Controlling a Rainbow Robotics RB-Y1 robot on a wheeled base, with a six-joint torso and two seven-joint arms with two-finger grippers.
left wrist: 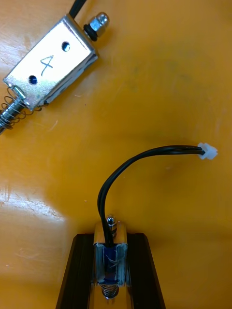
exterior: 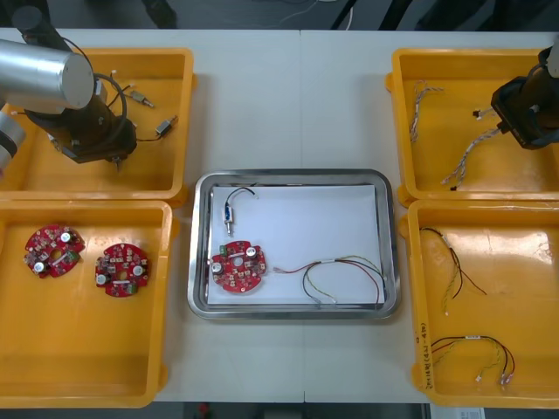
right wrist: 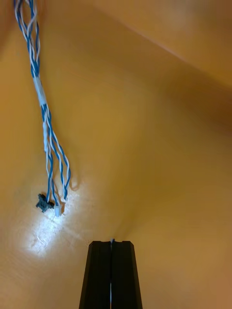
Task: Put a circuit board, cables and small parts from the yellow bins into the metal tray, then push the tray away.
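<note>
Near left yellow bin (exterior: 87,349): two loose boards (exterior: 53,250) side by side. Metal tray (exterior: 203,305), mid-table: one circuit board (exterior: 238,267), a red and yellow cable (exterior: 341,275), a small metal part (exterior: 230,215) (black lead attached). Far left bin (exterior: 162,170): left gripper (left wrist: 110,235) pinching a second metal part (left wrist: 110,263). Far right bin (exterior: 454,78): right gripper (right wrist: 112,244), fingers almost pressed together on a thin blue and white cable (exterior: 472,153).

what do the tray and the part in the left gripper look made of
Metal tray: shiny bare metal rim, likely steel; white inside, maybe paper. Small metal part in the left gripper: bright metal case, spring, black cable probably plastic-sheathed. Right gripper pinches a twisted cable.
</note>
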